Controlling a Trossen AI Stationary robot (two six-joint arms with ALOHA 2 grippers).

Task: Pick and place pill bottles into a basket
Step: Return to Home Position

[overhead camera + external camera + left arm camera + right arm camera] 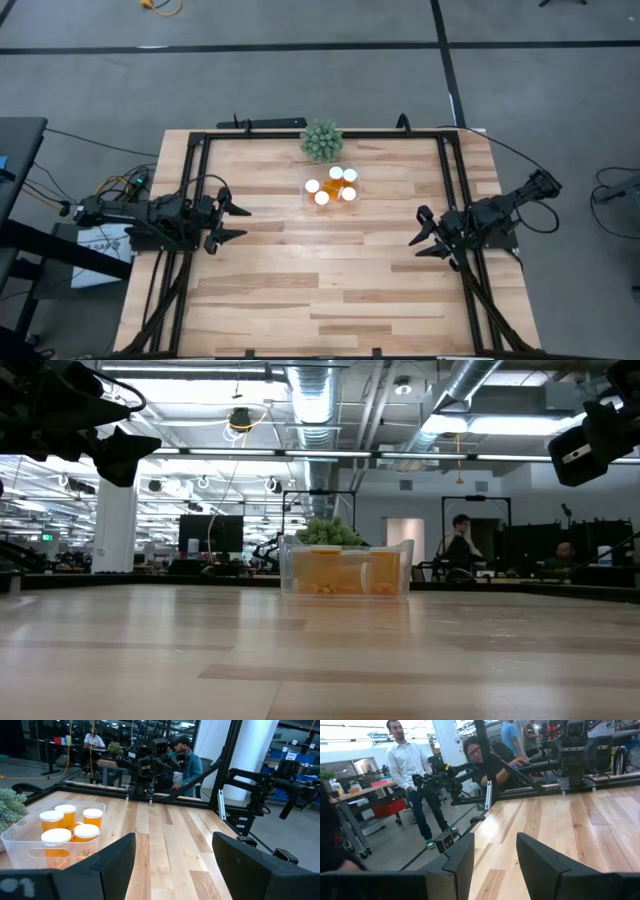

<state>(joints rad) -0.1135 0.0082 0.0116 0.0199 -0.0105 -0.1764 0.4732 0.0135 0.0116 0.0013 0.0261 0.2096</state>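
bottles: pill bottles sit in the basket, upper centre of high view
left gripper: released, empty, mid-left
right gripper: partly open, empty, mid-right
tip: retract both slowly, staying clear of the basket

A spiky green plant sits near the far edge of the wooden tabletop. A person in a white shirt stands in the room.

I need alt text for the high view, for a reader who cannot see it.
Seen from above, a clear basket holding white-capped orange bottles stands beside a green plant on a wooden table. The left gripper and right gripper wait partly open at its sides.
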